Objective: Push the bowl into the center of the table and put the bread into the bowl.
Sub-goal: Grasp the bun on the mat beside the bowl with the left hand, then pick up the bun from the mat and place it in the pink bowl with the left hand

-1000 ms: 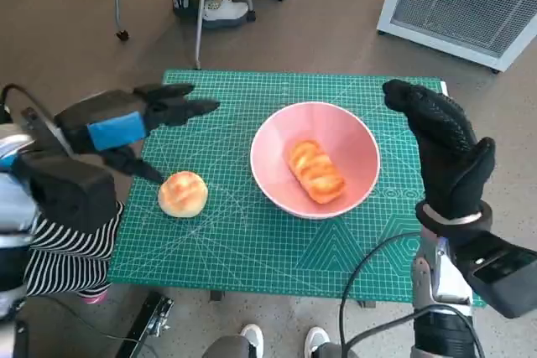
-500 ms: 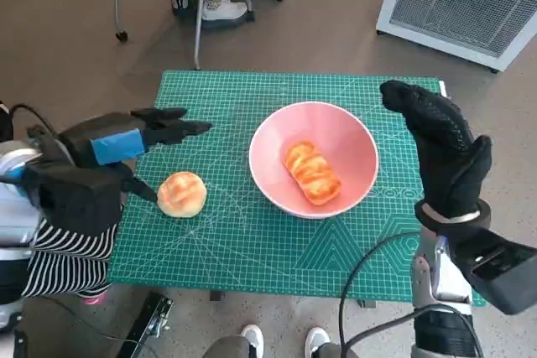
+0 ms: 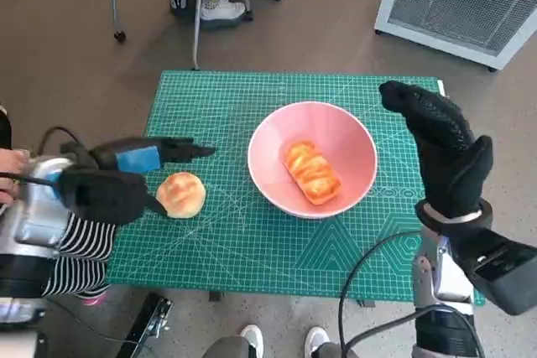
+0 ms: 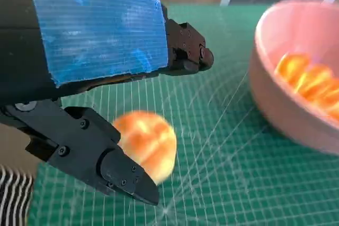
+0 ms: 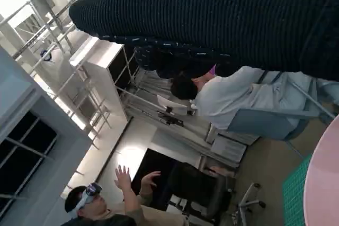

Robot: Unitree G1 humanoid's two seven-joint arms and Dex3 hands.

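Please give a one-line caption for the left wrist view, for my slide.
Left hand open over a round bun on the green mat, beside the pink bowl.

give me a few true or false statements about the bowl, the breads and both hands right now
1. The pink bowl holds a long bread. True.
2. The round bread lies inside the bowl. False: it lies on the green mat, beside the bowl.
3. The left hand grips the round bread. False: its fingers are apart around it, not closed.
4. The right hand holds nothing. True.
5. The bowl is upside down. False: it stands upright.
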